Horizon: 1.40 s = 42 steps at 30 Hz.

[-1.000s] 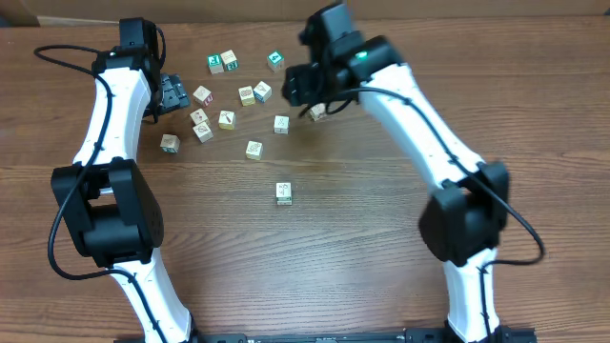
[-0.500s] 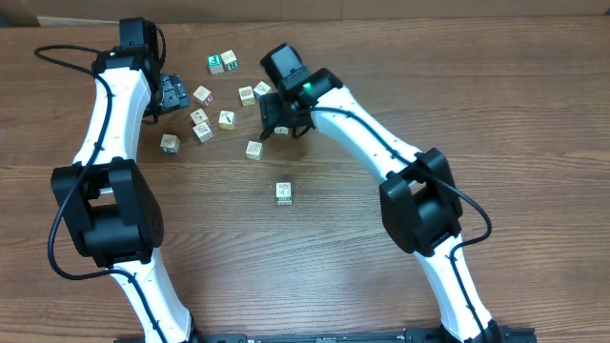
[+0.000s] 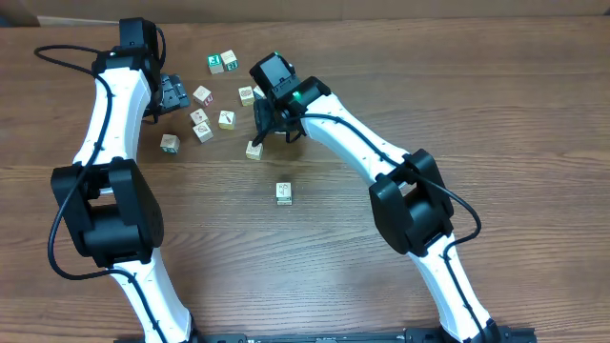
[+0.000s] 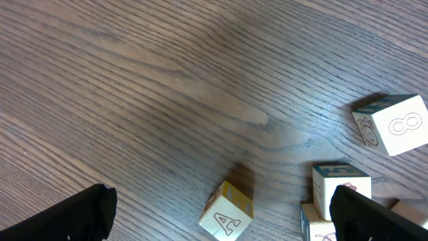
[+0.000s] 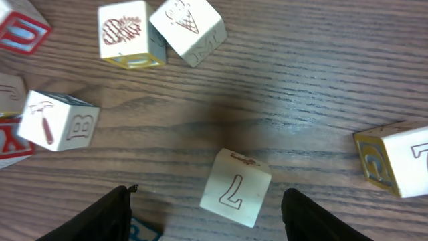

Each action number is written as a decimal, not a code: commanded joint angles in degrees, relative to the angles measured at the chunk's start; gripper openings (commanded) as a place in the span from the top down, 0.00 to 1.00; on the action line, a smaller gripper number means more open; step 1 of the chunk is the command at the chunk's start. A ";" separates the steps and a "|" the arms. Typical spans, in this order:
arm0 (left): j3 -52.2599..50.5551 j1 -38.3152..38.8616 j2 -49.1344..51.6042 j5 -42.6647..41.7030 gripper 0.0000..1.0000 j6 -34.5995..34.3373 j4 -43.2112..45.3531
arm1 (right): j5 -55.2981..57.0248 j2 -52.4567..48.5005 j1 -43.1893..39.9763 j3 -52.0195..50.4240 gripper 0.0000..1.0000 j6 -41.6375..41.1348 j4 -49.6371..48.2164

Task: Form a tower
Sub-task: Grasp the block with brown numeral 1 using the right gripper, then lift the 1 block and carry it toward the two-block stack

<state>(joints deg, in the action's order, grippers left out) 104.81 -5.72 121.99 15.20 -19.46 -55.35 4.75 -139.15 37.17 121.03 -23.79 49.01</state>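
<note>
Your right gripper (image 5: 206,201) is spread. Its fingers (image 5: 110,214) straddle the 7 cube (image 5: 235,187) with a gap on both sides, so there's no contact and nothing is pinched.

Right wrist view, clocked from the 7 cube:
- hammer/B cube (image 5: 57,120) at 10 o'clock
- hatched-picture cube (image 5: 130,33) and ice-cream cube (image 5: 188,28), side by side, at 11 to 12 o'clock
- yellow-edged cube (image 5: 394,161) at 3 o'clock, cut by the frame edge
- red-letter cube (image 5: 20,27) far out at 10 o'clock, in the corner

Overhead, that gripper sits low over the 3 o'clock side of the loose-cube cluster on the wooden table (image 3: 496,95). One loose cube (image 3: 254,150) lies just beside it at 7 o'clock.

The tower (image 3: 284,193) stands alone at 6 o'clock of your right gripper, nearer the table middle and well apart from every loose cube. It looks upright. You can't count its cubes from above.

Your left gripper (image 4: 222,201) has its jaws spread wide and holds nothing. The A cube (image 4: 227,211) lies on the table below the fingers and touches neither.

Left wrist view, clocked from the A cube:
- 8 cube (image 4: 394,124) at 2 o'clock
- teal-topped cube (image 4: 341,191) at 3 o'clock, below the right-hand finger; they don't touch

Overhead, the left gripper is at the 9 o'clock edge of the cluster. The tower is between 4 and 5 o'clock from it, well apart.
</note>
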 commanded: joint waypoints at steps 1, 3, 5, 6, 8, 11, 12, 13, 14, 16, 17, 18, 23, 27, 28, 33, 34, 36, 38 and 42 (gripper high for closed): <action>0.26 0.15 0.55 -0.22 0.00 0.63 -0.09 | 0.81 -2.47 -0.17 0.00 0.31 -0.46 -0.28; 0.26 0.15 0.55 -0.22 0.00 0.63 -0.09 | 0.81 -2.82 -0.15 -0.02 0.31 -0.46 -0.37; 0.26 0.15 0.55 -0.22 0.01 0.63 -0.09 | 0.81 -3.02 -0.15 -0.02 0.32 -0.44 -0.31; 0.26 0.15 0.55 -0.22 0.00 0.63 -0.11 | 0.81 -3.06 -0.15 -0.17 0.32 -0.42 -0.28; 0.26 0.15 0.55 -0.22 0.00 0.63 -0.09 | 1.27 -3.06 -0.17 -0.70 0.34 -0.46 -0.52; 0.26 0.15 0.55 -0.22 0.01 0.63 -0.09 | 2.64 -3.06 -0.22 -1.05 0.37 -0.44 -0.76; 0.26 0.15 0.55 -0.22 0.00 0.63 -0.09 | 2.93 -3.06 -0.22 -1.05 0.39 -0.44 -0.90; 0.26 0.15 0.55 -0.22 0.00 0.63 -0.09 | 2.99 -3.06 -0.22 -1.05 0.41 -0.44 -1.22; 0.26 0.15 0.55 -0.22 0.01 0.63 -0.09 | 2.99 -3.06 -0.22 -1.05 0.41 -0.44 -1.64; 0.26 0.15 0.55 -0.22 0.00 0.63 -0.09 | 3.04 -3.06 -0.22 -1.05 0.41 -0.42 -2.54; 0.26 0.15 0.55 -0.22 0.00 0.63 -0.09 | 3.23 -3.06 -0.22 -1.05 0.41 -0.44 -2.73; 0.26 0.15 0.55 -0.22 0.01 0.63 -0.09 | 3.45 -3.06 -0.22 -1.05 0.42 -0.44 -2.93; 0.26 0.15 0.55 -0.22 0.01 0.63 -0.09 | 4.48 -3.06 -0.22 -1.05 0.50 -0.46 -3.10; 0.26 0.15 0.55 -0.22 0.00 0.63 -0.09 | 4.46 -3.04 -0.22 -1.01 0.62 -0.46 -3.10; 0.26 0.15 0.55 -0.22 0.01 0.63 -0.09 | 4.46 -3.04 -0.22 -0.96 0.66 -0.46 -3.08; 0.26 0.15 0.55 -0.22 0.00 0.63 -0.09 | 4.46 -1.38 -0.26 -0.90 0.73 -0.37 -2.36; 0.26 0.15 0.55 -0.22 0.00 0.63 -0.09 | 4.46 -0.61 -0.26 -0.90 0.76 -0.20 -2.16; 0.26 0.15 0.55 -0.22 0.01 0.63 -0.09 | 4.48 1.46 -0.26 -0.90 0.76 0.07 -1.75; 0.26 0.15 0.55 -0.22 0.00 0.63 -0.09 | 4.50 4.11 -0.28 -0.90 0.76 0.22 -0.85; 0.26 0.15 0.55 -0.22 0.00 0.63 -0.09 | 4.66 9.84 -0.81 -0.63 0.76 0.17 2.71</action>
<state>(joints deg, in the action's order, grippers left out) 104.81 -5.72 121.99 15.20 -19.46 -55.37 8.56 -138.04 37.08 119.94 -23.90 50.68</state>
